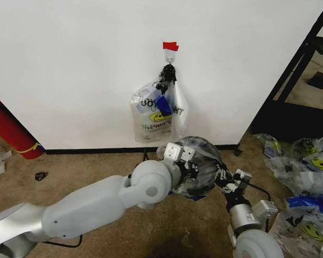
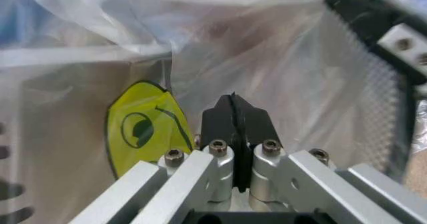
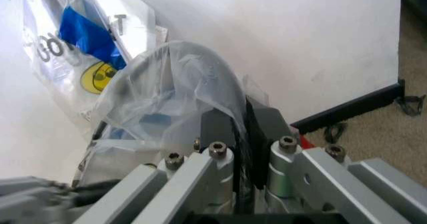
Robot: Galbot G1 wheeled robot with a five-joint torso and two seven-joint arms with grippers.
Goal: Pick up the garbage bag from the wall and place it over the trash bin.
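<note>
I hold garbage bag (image 1: 196, 161) film pinched between my right gripper's pressed-together fingers, left gripper (image 2: 233, 115) empty, stretching it over trash bin (image 2: 383, 83).

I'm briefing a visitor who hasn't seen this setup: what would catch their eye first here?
Probably the bunch of smiley-print bags hanging from a hook under red tape on the white wall. Below it, the right gripper holds a see-through garbage bag stretched over the trash bin, fingers closed on the plastic. A heap of more bags lies on the carpet to the right.
</note>
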